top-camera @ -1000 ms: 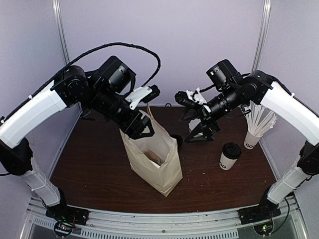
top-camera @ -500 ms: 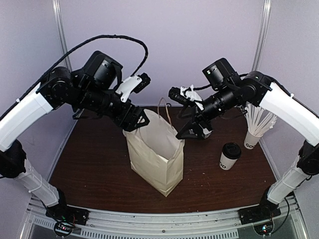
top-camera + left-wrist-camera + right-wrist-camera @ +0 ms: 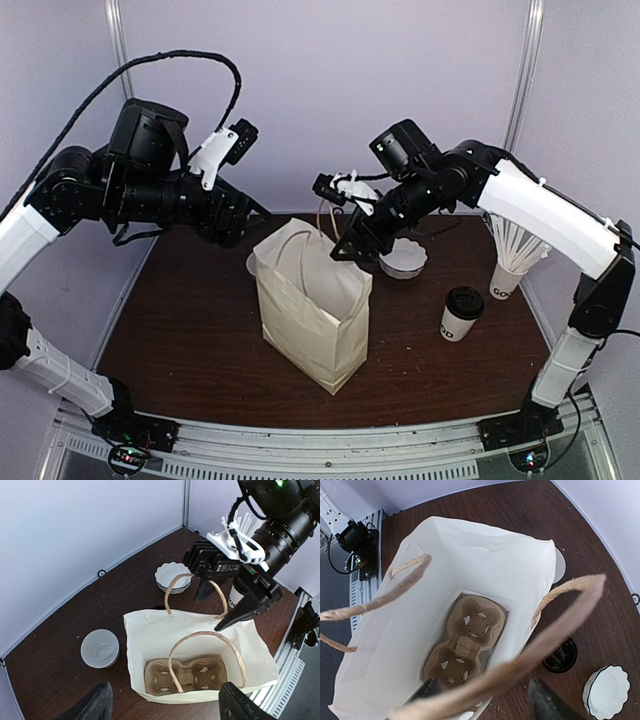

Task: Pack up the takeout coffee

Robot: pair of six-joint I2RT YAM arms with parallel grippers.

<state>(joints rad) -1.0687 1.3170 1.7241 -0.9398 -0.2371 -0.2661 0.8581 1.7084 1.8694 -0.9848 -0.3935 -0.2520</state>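
The takeout coffee, a white paper cup with dark letters and a black lid on it, stands on the table right of the white paper bag. The bag stands upright and open, with a brown cardboard carrier on its bottom. My right gripper hovers at the bag's far rim, jaws apart, and a paper handle crosses between its fingers. To the left of the bag and off it, my left gripper is open and holds nothing.
A white cup full of white sticks stands at the right wall. A fluted white bowl sits behind the bag. A translucent white round dish lies left of the bag. A black round disc lies beside the bag.
The left arm has let go of the bag's rim and drawn back to the left. The bag now stands upright. The right gripper has moved left onto the far handle, its jaws narrowing.
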